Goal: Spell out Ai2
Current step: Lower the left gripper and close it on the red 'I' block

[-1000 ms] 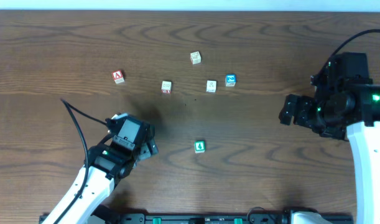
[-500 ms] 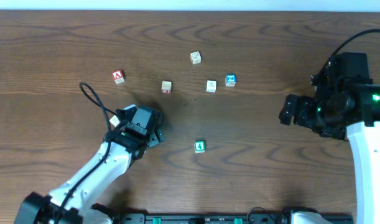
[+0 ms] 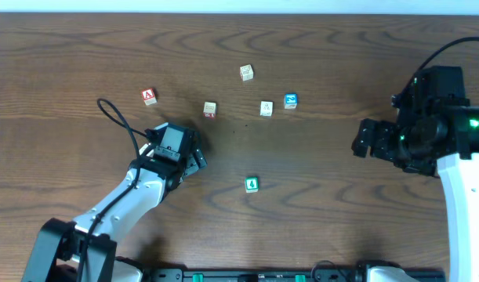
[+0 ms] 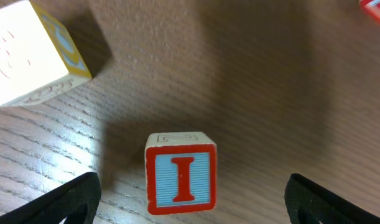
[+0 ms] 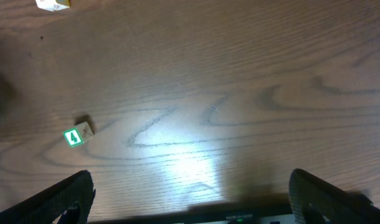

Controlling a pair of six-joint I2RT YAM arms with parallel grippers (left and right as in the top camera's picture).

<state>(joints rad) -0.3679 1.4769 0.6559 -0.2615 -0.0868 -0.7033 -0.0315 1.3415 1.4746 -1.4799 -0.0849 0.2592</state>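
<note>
The red "A" cube [image 3: 148, 96] lies at the far left. The "I" cube [image 3: 210, 109] lies to its right. The blue "2" cube [image 3: 290, 100] lies further right. My left gripper [image 3: 190, 157] is open and empty, just above the "I" cube. In the left wrist view, the "I" cube [image 4: 180, 180] shows a red-framed blue face. It stands on the table ahead of my open gripper [image 4: 191, 202], midway between the fingers and untouched. My right gripper [image 3: 363, 145] is open and empty at the right, far from the cubes. It also shows in its wrist view [image 5: 191, 199].
A green-faced cube [image 3: 252, 184] lies near the front centre and shows in the right wrist view [image 5: 74, 135]. Pale cubes lie at the back [image 3: 246, 72] and beside the "2" [image 3: 266, 108]. A pale cube [image 4: 28, 56] is left of the "I".
My left arm has moved away from the table's front toward the "I" cube. The right arm and all cubes have not moved.
</note>
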